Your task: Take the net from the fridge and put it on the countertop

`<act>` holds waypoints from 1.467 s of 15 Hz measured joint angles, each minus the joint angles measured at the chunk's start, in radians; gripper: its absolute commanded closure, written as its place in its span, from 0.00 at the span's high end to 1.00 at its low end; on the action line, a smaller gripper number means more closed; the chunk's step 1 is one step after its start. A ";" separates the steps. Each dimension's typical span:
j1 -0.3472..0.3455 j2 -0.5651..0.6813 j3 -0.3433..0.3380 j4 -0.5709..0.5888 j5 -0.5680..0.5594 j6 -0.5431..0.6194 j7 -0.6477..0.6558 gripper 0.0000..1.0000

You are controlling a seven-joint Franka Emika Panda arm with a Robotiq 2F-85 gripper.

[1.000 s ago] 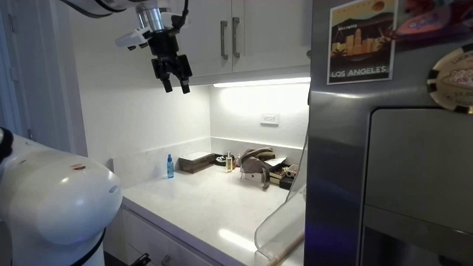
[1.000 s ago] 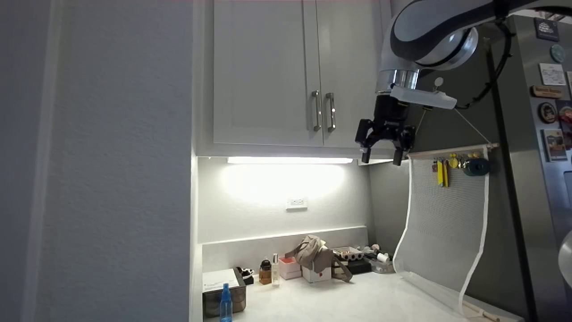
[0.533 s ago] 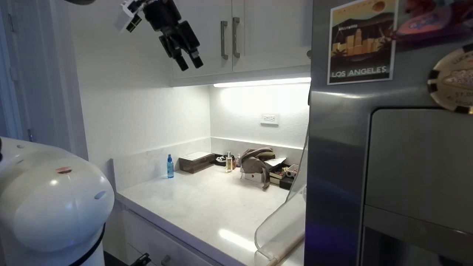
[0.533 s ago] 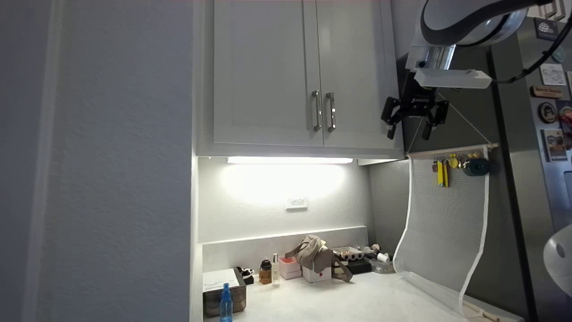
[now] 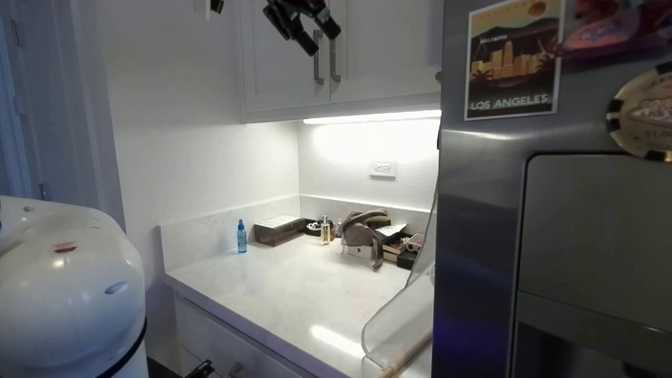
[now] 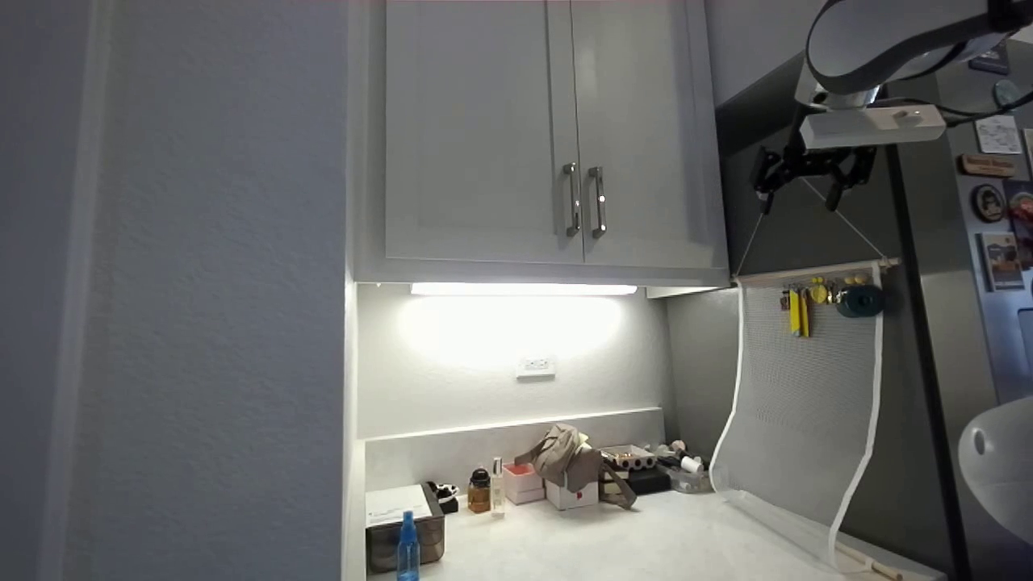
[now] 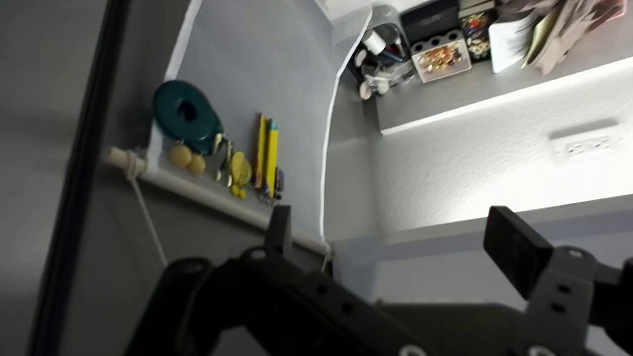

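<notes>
1. We find the net at the right of the scene, hanging by a cord against the side of the fridge, its lower end reaching down to the countertop.
2. In both exterior views we see the gripper high above the countertop, its jaws spread wide and the two fingers well apart.
3. In an exterior view we place it above the net's upper rod; in the wrist view one finger overlaps that rod, and we cannot tell there whether they touch.
4. Just below the upper rod, a round teal case and some yellow tags hang on the net.
5. At the far side of the countertop we make out a grey-brown cloth lying over a white box.
6. Further left, a blue bottle stands upright near a brown box.
7. Overhead on the far wall, pale cabinets have a lit strip beneath them.
</notes>
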 measured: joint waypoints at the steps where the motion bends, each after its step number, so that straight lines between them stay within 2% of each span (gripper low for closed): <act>1: -0.018 0.003 -0.018 0.000 -0.025 0.027 0.000 1.00; 6: -0.099 0.036 -0.077 0.004 -0.109 0.119 0.000 1.00; 13: -0.220 0.113 -0.090 0.019 -0.215 0.227 0.000 1.00; 18: -0.273 0.164 -0.110 0.020 -0.316 0.387 -0.004 1.00; 22: -0.315 0.199 -0.111 0.017 -0.354 0.503 -0.003 1.00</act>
